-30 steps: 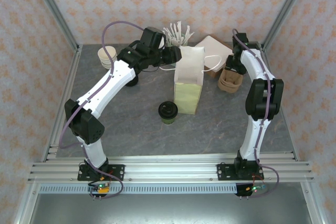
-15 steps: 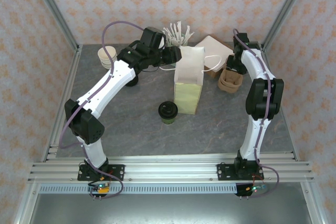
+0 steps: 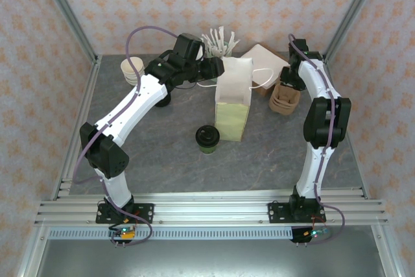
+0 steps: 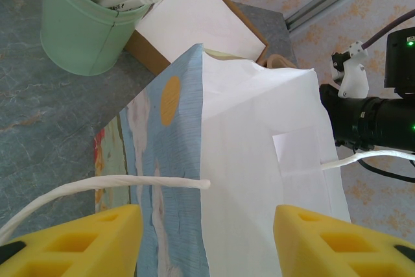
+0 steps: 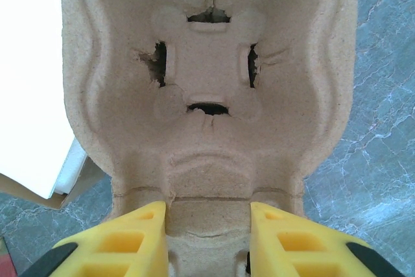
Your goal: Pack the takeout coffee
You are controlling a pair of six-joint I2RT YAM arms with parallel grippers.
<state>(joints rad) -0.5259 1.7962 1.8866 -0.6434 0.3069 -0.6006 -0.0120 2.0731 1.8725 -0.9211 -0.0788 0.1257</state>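
Beside bag edge — takeout coffee

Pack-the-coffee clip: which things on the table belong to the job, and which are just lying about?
Belongs to the job:
- takeout coffee, lid on
- paper bag, standing upright beside it
- pulp cup carrier, probably

Just lying about:
- stack of lidless cups
- green tub of white wrapped sticks
- flat white-topped box
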